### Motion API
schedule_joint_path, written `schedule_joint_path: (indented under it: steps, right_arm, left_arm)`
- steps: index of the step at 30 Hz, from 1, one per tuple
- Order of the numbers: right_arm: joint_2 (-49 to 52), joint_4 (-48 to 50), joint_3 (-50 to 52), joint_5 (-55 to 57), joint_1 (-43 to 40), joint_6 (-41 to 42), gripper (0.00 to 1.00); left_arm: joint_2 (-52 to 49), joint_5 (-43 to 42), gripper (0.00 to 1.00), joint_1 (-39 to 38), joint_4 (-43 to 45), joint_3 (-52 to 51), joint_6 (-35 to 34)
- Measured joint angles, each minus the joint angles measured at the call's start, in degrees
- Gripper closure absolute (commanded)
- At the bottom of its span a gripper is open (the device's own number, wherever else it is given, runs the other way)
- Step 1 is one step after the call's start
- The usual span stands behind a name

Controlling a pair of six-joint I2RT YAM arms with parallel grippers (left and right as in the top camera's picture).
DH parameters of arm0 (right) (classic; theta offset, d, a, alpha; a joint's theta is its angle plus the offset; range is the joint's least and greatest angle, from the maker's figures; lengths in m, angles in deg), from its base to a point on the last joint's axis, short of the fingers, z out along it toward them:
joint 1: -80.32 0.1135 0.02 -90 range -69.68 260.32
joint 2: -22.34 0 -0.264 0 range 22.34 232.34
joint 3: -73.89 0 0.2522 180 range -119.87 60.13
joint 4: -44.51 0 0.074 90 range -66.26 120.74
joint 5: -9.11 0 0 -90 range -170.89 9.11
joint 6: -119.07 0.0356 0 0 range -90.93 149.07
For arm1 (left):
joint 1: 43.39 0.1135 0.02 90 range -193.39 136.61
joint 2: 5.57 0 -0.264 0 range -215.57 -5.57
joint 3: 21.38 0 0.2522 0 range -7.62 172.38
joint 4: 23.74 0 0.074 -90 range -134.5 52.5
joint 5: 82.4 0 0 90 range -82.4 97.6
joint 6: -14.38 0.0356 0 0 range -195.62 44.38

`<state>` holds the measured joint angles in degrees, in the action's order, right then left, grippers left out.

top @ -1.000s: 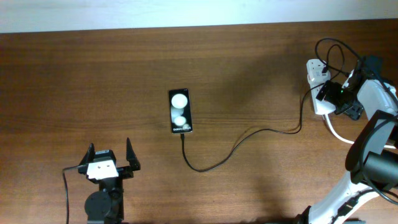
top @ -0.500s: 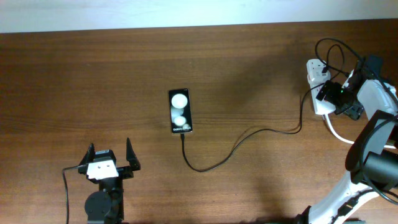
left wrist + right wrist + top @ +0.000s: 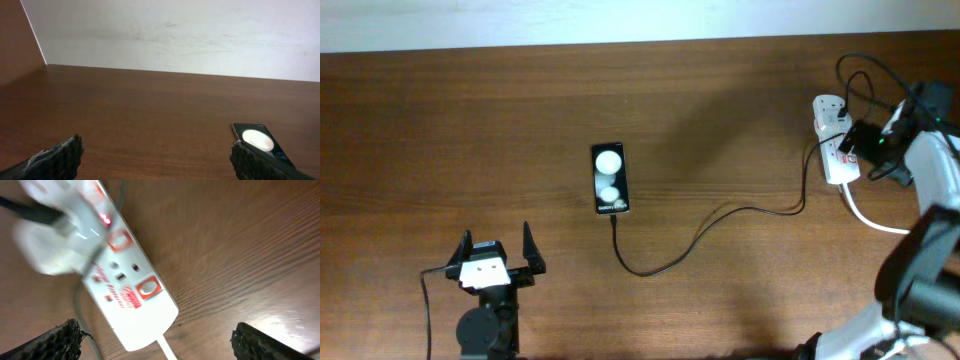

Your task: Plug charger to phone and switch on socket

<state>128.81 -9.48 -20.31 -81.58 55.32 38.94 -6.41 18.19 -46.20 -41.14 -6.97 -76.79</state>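
Note:
The black phone lies flat at mid-table, its screen showing two white reflections; the left wrist view catches it at the right. The thin black charger cable meets the phone's near end, loops right and runs to a white adapter plugged into the socket. The white socket has red markings and a small red light glowing. My right gripper hovers open over the socket's cord end, holding nothing. At the near left, my left gripper stands open and empty.
A thick white cord leaves the socket toward the right edge. The robot's own black wires loop above the socket. A white wall borders the table's far side.
The right gripper has shifted slightly right and back over the socket. The left arm, phone and cable have not moved.

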Motion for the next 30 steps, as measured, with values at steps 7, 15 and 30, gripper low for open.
schedule_joint_path:
  steps: [7,15,30]
  right_arm:
    - [-24.94,0.09,-0.02,0.39,0.28,-0.04,0.01]
    - [-25.31,-0.07,-0.02,1.29,19.91,-0.04,0.01]
    - [-29.83,4.76,34.36,2.21,21.35,-3.61,0.02]
  left_arm:
    - [0.04,0.00,0.01,0.00,0.00,0.00,0.00]
    - [0.04,0.00,0.01,0.00,0.02,0.00,0.00]
    - [0.11,0.02,0.01,0.00,0.02,0.00,0.00]
